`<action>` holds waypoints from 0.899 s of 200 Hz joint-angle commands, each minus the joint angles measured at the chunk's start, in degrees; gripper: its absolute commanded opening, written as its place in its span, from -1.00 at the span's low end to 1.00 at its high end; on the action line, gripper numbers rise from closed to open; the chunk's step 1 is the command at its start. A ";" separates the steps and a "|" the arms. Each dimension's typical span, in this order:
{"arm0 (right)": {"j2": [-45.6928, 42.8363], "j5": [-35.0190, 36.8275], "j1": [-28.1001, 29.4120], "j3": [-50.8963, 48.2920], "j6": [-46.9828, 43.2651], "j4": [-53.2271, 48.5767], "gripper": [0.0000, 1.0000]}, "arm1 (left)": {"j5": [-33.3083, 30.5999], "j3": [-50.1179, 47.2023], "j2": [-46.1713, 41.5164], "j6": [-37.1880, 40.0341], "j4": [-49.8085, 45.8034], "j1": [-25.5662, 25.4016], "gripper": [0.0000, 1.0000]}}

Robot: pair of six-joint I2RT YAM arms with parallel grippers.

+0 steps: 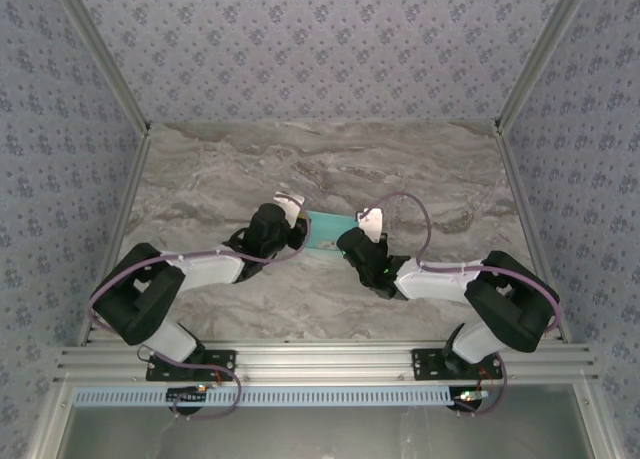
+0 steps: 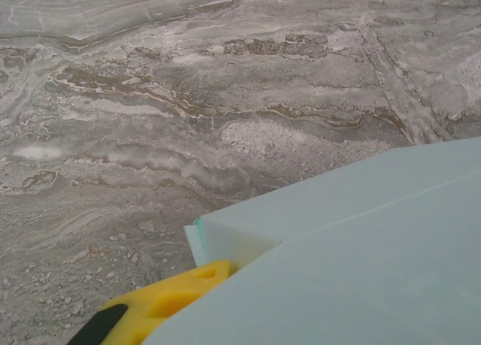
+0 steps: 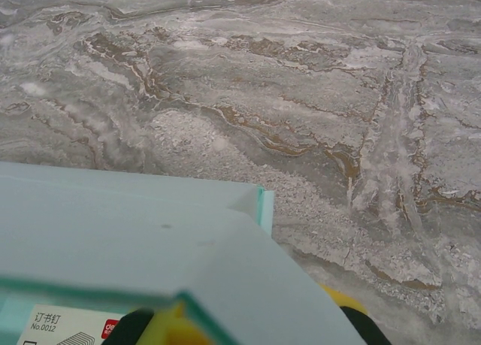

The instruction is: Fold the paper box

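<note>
Wide marble table (image 1: 330,159), bare room beyond and on both sides. Mid-table, the paper box (image 1: 326,230) spans between the arms. The right gripper (image 1: 360,231) is clenched on its right edge. The left gripper (image 1: 298,227) is at the left edge, and I can't tell its grip.

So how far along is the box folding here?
Done: the paper box already reads as a formed box with creased walls, not a flat sheet. In hand: right jaws shut on one end, left jaws at the other. Left: probably tucking the ends, though their state is hidden.
</note>
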 commanded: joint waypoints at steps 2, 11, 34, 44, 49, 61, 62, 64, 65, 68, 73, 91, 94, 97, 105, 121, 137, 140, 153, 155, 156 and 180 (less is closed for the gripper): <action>1.19 0.22 0.35 0.73 -0.27 -3.26 -0.86 | -0.98 1.95 0.73 -3.49 1.31 -1.57 -0.73; 1.28 0.23 0.35 0.85 -0.22 -3.27 -0.86 | -1.69 2.25 0.93 -5.16 0.76 -1.99 -0.78; 1.48 0.02 0.43 1.35 -0.06 -3.33 -0.86 | -4.64 3.24 1.10 -9.63 -0.51 -3.19 -0.88; 1.59 0.02 0.44 1.64 -0.01 -3.44 -0.86 | -5.57 3.62 1.19 -11.43 -1.15 -3.52 -0.90; 1.66 0.04 0.44 1.70 -0.01 -3.44 -0.86 | -5.85 3.89 1.26 -12.27 -1.42 -3.60 -0.90; 1.74 0.03 0.51 1.87 0.06 -3.45 -0.86 | -6.33 4.31 1.61 -13.96 -2.03 -3.88 -0.91; 1.74 0.01 0.52 1.89 0.07 -3.45 -0.86 | -6.33 4.34 1.66 -14.03 -2.10 -3.90 -0.91; 1.74 -0.01 0.52 1.97 0.01 -3.51 -0.87 | -6.43 4.48 1.69 -14.18 -2.19 -3.96 -0.91; 1.78 -0.01 0.52 1.99 0.00 -3.52 -0.86 | -6.46 4.51 1.79 -14.27 -2.22 -3.98 -0.91; 1.82 0.03 0.51 2.04 0.06 -3.53 -0.86 | -6.75 4.56 1.90 -14.54 -2.37 -4.12 -0.91; 1.87 0.03 0.52 2.04 0.04 -3.57 -0.86 | -7.23 4.75 2.12 -14.91 -2.68 -4.34 -0.91; 2.05 0.07 0.52 2.16 0.17 -3.74 -0.86 | -8.90 5.28 2.89 -16.01 -3.75 -5.12 -0.92; 2.01 0.14 0.52 2.17 0.14 -3.79 -0.86 | -8.89 5.28 2.98 -16.14 -3.87 -5.19 -0.92; 2.05 0.13 0.48 2.27 0.10 -3.77 -0.87 | -8.97 5.38 3.02 -16.33 -4.04 -5.23 -0.92; 2.07 0.07 0.51 2.31 0.16 -3.88 -0.86 | -9.30 5.43 3.21 -16.75 -4.30 -5.42 -0.91; 2.18 0.13 0.52 2.35 0.11 -4.14 -0.86 | -9.44 6.00 3.21 -17.40 -5.20 -5.62 -0.91; 2.29 0.16 0.52 2.50 0.16 -4.12 -0.86 | -10.63 6.07 3.24 -17.16 -5.32 -6.01 -0.92; 2.28 0.15 0.52 2.45 0.14 -4.14 -0.86 | -10.93 6.11 3.35 -16.98 -5.21 -6.21 -0.92; 2.50 0.16 0.53 2.44 0.13 -4.23 -0.86 | -12.41 5.75 4.18 -15.94 -4.92 -6.66 -0.92; 2.46 0.16 0.50 2.44 0.16 -4.23 -0.86 | -12.61 5.69 4.35 -15.77 -4.79 -6.73 -0.91; 2.45 0.20 0.51 2.44 0.16 -4.23 -0.86 | -12.76 5.64 4.43 -15.73 -4.75 -6.82 -0.91; 2.62 0.56 0.52 1.83 -0.19 -4.32 -0.86 | -14.37 3.22 5.85 -14.75 -2.54 -6.86 -0.90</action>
